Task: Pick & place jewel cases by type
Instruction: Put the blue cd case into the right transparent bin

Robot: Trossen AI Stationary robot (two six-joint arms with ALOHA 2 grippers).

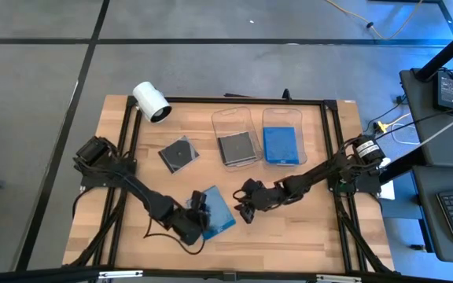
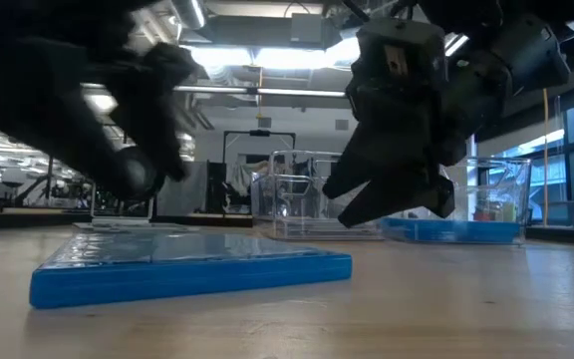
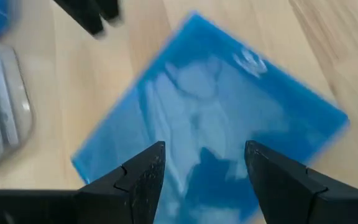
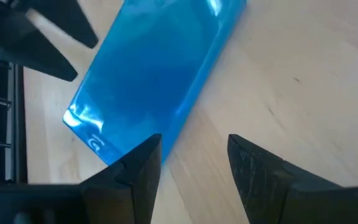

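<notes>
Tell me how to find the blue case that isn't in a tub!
Start at the wooden table and look at its front part, between the two robot hands. The blue case lies flat on bare wood, right under the left hand. The other blue case sits in a clear tub at the back.

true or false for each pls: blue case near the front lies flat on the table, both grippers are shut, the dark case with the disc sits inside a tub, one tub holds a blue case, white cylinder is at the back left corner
1. The blue jewel case near the front lies flat on the table. True.
2. Both grippers are shut. False: the left gripper and the right gripper both have their fingers apart, each hovering by that case.
3. The dark jewel case with the disc sits inside a tub. False: it lies on the bare wood, beside the left tub.
4. The right tub holds a blue case. True.
5. The white cylinder is at the back left corner. True.
</notes>
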